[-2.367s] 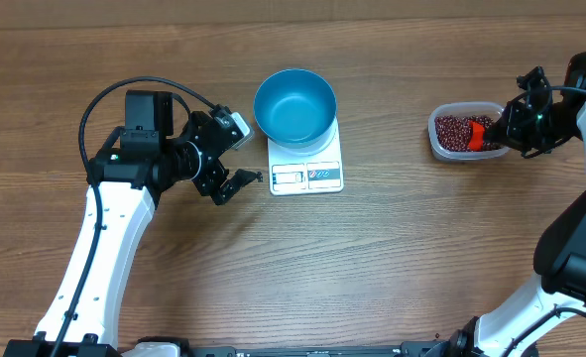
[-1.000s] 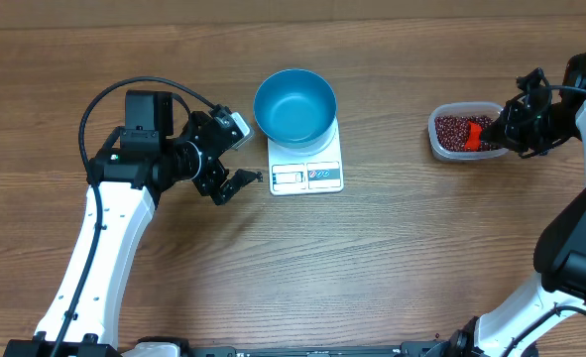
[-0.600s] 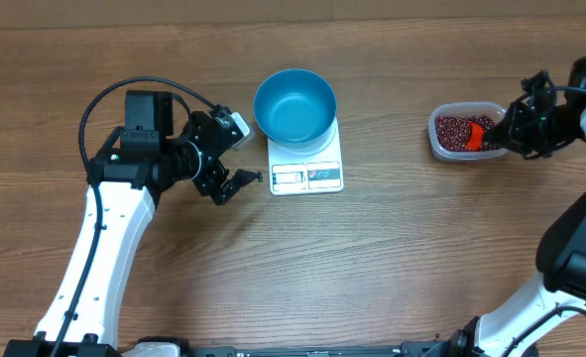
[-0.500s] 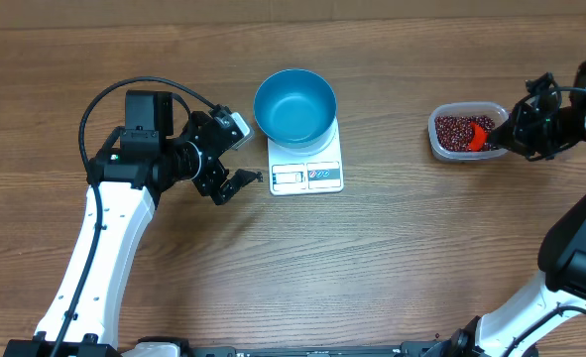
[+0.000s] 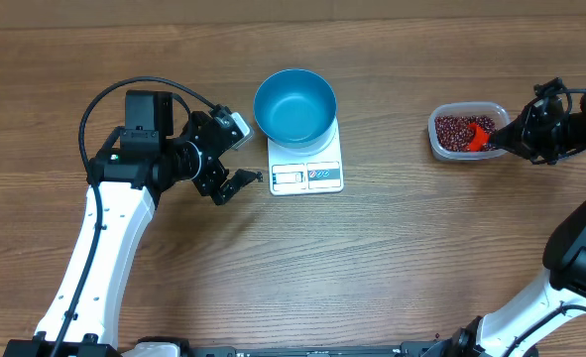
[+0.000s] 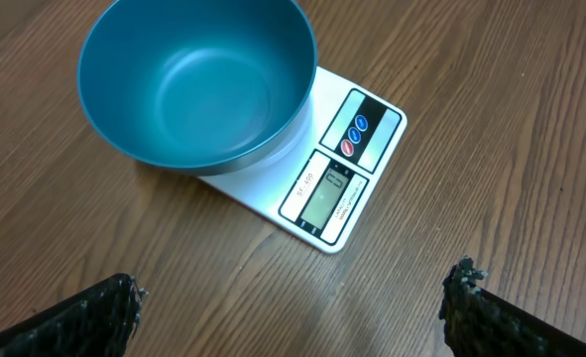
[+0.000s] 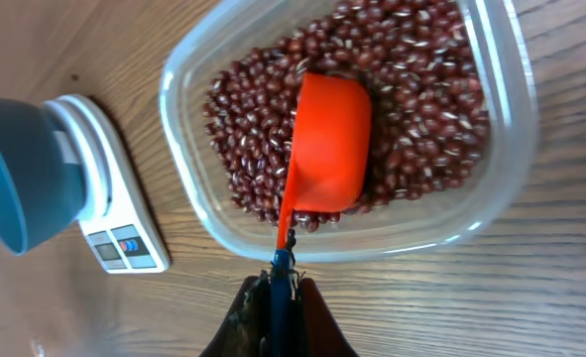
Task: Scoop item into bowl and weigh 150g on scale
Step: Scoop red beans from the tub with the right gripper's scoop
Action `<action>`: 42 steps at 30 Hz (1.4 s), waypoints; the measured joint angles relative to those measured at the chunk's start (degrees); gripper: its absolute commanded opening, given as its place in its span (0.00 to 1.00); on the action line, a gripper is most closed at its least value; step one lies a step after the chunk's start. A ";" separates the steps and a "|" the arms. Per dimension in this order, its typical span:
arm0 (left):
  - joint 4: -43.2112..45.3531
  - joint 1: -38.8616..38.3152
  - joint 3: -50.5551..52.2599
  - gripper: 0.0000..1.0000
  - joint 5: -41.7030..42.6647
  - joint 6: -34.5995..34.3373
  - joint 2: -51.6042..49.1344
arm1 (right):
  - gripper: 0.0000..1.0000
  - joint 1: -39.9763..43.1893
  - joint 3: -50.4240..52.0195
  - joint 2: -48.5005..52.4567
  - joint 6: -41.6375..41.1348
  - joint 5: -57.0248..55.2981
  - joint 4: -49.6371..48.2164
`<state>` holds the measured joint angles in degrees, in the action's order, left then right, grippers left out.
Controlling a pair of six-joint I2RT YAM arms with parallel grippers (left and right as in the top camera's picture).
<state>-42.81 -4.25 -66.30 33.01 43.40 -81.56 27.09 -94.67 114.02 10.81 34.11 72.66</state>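
Note:
The blue bowl (image 5: 294, 104) stands empty on the white scale (image 5: 307, 175), its inside bare in the left wrist view (image 6: 198, 84). Left of the scale (image 6: 342, 183), my left gripper (image 5: 239, 154) (image 6: 293, 297) hangs open over bare wood, holding nothing. The red-brown beans (image 5: 455, 128) (image 7: 402, 79) fill a clear tub (image 5: 437, 141) at the right. My right gripper (image 5: 519, 136) (image 7: 281, 283) is shut on the blue handle end of an orange scoop (image 5: 480, 134) (image 7: 329, 144). The scoop's cup lies among the beans near the tub's edge on the gripper's side.
The clear tub's rim (image 7: 491, 218) lies between my right gripper and the scoop's cup. The scale (image 7: 114, 238) and bowl (image 7: 15, 174) show at the left of the right wrist view. Brown wooden table (image 5: 372, 258) all round.
My right gripper has turned slightly, keeping the orange scoop near the tub's right edge. The left arm, bowl and scale have not moved.

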 measured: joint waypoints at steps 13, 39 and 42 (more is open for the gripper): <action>0.00 0.00 0.00 1.00 0.00 0.00 0.00 | 0.04 0.02 0.42 0.28 -1.16 3.23 -2.47; 0.00 0.00 0.00 0.99 0.00 0.02 0.02 | 0.04 2.54 0.44 3.69 -1.77 8.72 -2.01; 0.00 0.00 0.00 1.00 0.00 0.00 0.02 | 0.04 4.72 0.63 4.02 -1.75 9.81 -1.42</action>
<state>-42.81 -4.25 -66.30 33.01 43.40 -81.54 31.81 -94.04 118.04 9.06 43.92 71.24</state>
